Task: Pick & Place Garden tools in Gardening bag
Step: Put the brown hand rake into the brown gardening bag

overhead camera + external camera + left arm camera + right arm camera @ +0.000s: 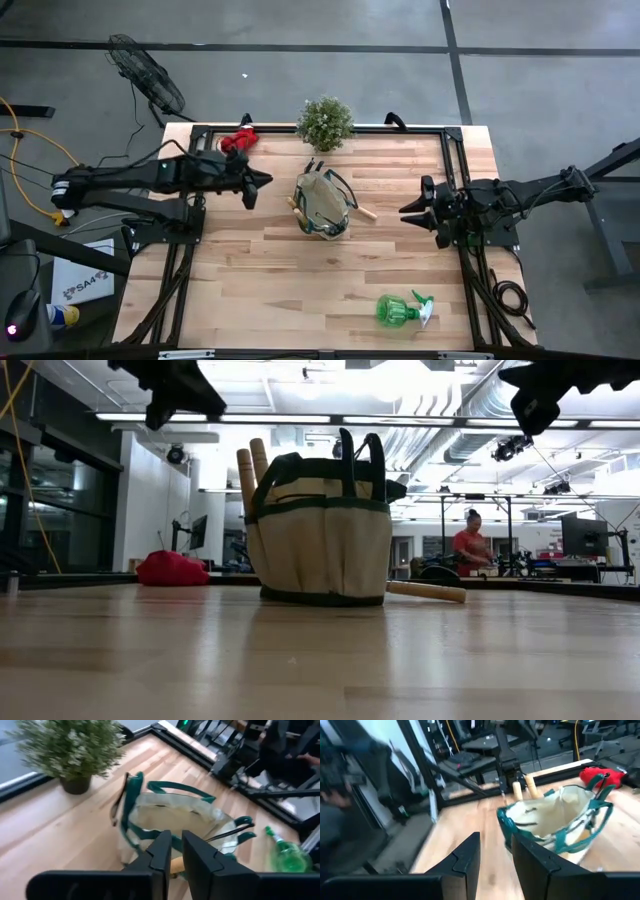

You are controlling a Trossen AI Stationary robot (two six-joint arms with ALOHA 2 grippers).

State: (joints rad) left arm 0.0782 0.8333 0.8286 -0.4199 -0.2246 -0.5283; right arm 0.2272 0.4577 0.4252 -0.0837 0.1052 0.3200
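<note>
The tan gardening bag (322, 205) with green trim stands upright at the table's middle. Two wooden handles (252, 465) stick up from its left side, and a dark tool (316, 166) sticks out at its far side. Another wooden handle (366, 212) lies on the table against the bag's right side. The red glove bundle (238, 139) lies at the far left. The green spray bottle (398, 311) lies on its side near the front right. My left gripper (266, 180) hovers left of the bag, empty, with a narrow gap. My right gripper (405, 211) hovers right of the bag, open and empty.
A small bushy potted plant (325, 122) stands at the far edge behind the bag. Black frame rails (455, 160) run along the table's sides. Bare wood lies in front of the bag. A person (470, 548) stands far off in the room.
</note>
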